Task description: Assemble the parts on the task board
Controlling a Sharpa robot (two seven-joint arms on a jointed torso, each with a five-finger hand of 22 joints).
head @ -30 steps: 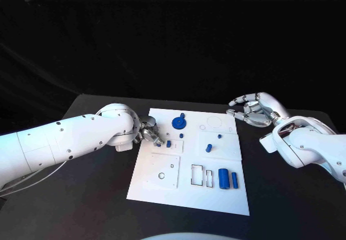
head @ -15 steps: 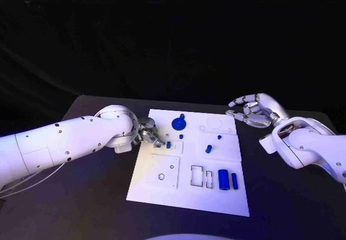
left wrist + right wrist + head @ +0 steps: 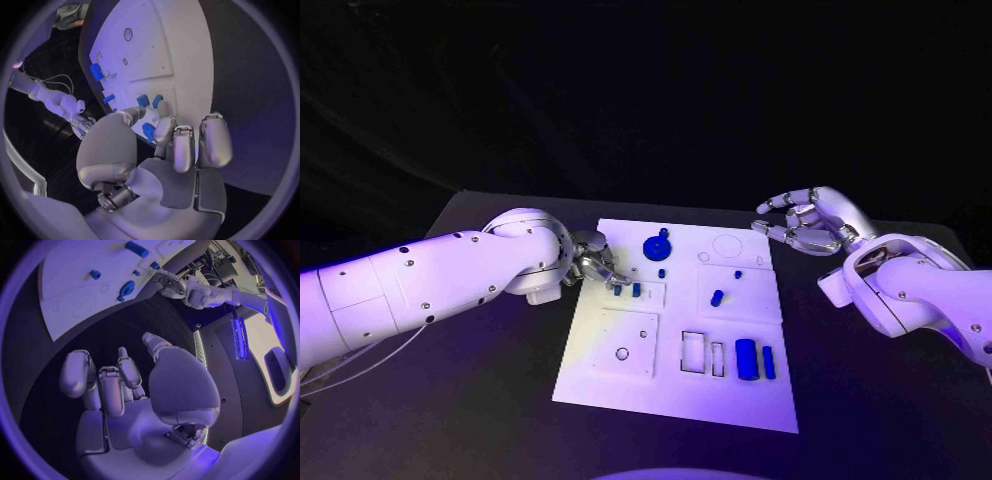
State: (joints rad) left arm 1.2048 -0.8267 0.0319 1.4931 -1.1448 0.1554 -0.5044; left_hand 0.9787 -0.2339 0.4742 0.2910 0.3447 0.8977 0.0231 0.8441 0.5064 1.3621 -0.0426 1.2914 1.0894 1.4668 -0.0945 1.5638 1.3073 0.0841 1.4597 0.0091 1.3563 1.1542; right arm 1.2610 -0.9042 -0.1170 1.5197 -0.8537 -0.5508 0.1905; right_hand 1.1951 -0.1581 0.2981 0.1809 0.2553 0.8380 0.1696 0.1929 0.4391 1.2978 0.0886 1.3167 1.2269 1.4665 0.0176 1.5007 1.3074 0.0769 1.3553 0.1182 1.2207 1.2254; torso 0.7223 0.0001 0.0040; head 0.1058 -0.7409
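Observation:
The white task board (image 3: 610, 365) lies in the middle of the black table. On it are a round blue part (image 3: 656, 246), a tiny blue part (image 3: 662, 272), a short blue peg (image 3: 636, 289), another small blue part (image 3: 717, 297) and two blue cylinders (image 3: 756, 358). My left hand (image 3: 596, 267) is at the board's left edge, fingers curled toward the peg (image 3: 149, 132). The peg stands in a white panel, just beyond my fingertips. My right hand (image 3: 803, 222) hovers off the board's far right corner, fingers apart and holding nothing.
The board has raised white panels with cut-outs: a small round hole (image 3: 622, 352), rectangular slots (image 3: 695, 351) and a faint circle outline (image 3: 730, 245). Bare black table (image 3: 488, 400) surrounds the board on all sides.
My left hand has edged slightly along the board's left edge near the peg. The blue parts and my right hand have stayed in place.

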